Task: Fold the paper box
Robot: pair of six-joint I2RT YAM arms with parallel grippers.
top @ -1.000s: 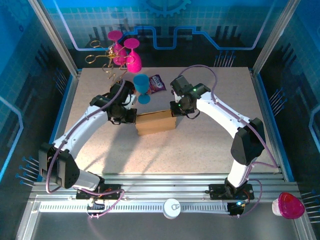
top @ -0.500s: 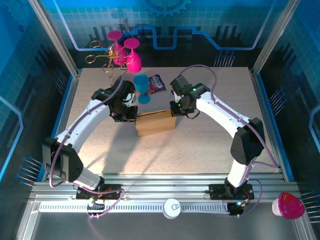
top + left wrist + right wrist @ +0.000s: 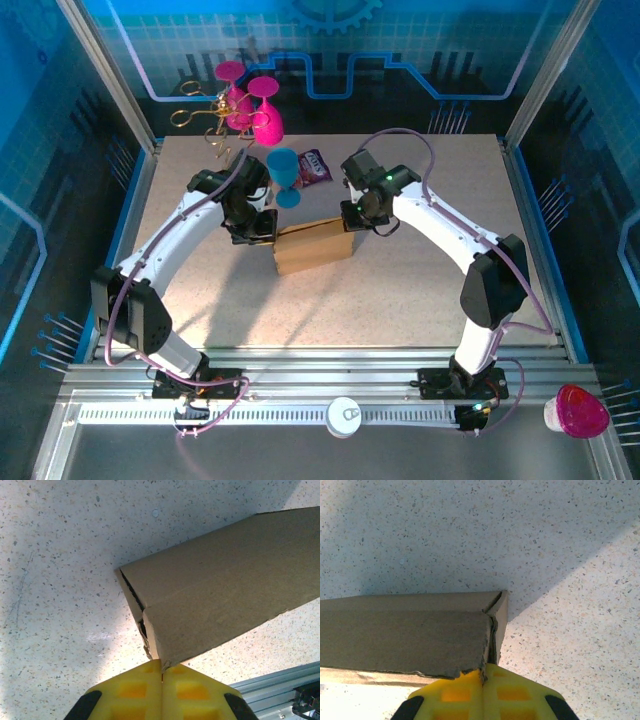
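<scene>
Brown kraft-cardboard paper box (image 3: 313,246) lies lengthwise between clenched hands, left hand (image 3: 268,238) and right hand (image 3: 348,222) touching opposite ends.

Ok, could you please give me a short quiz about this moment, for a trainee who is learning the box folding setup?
1. True or false: the left jaws and the right jaws are at opposite ends of the paper box.
2. Where is the purple packet?
A) on top of the box
B) beside the blue goblet, beyond the box
C) at the near rail, between the arm bases
3. Fill in the missing word: in both wrist views the yellow jaws are ____ (open or shut).

Key: 1 true; 2 B; 3 shut.
</scene>
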